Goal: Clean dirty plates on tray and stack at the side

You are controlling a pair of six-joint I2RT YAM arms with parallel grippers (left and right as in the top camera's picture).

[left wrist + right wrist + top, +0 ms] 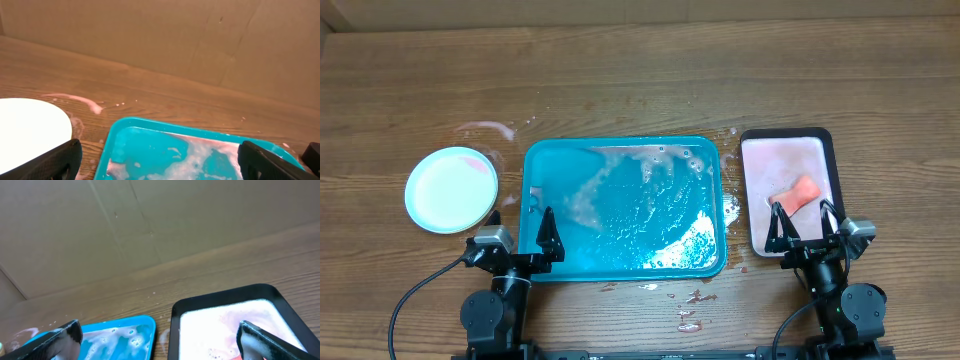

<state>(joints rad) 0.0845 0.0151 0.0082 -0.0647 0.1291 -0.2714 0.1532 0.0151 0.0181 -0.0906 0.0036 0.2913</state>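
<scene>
Large teal-blue rectangular plastic tray sits mid-table, streaked with soapy foam, with no plate on it. One round shallow plastic plate, pale blue at the rim with a faintly pink face, lies on the wooden table left of the tray and apart from it. Whether others are stacked beneath it cannot be told from above. Left gripper hangs at the tray's near-left corner, fingers spread wide, nothing between them. Right gripper is likewise spread and empty, at the near end of the smaller black-rimmed pink tray, where an orange sponge lies in suds. Pinkish splashes mark the wood in front. Judgement: washing and stacking look done, and this reads as the closing step. The next move, if any, calls for no grasp, only drawing both arms clear without nudging plate or tray.
</scene>
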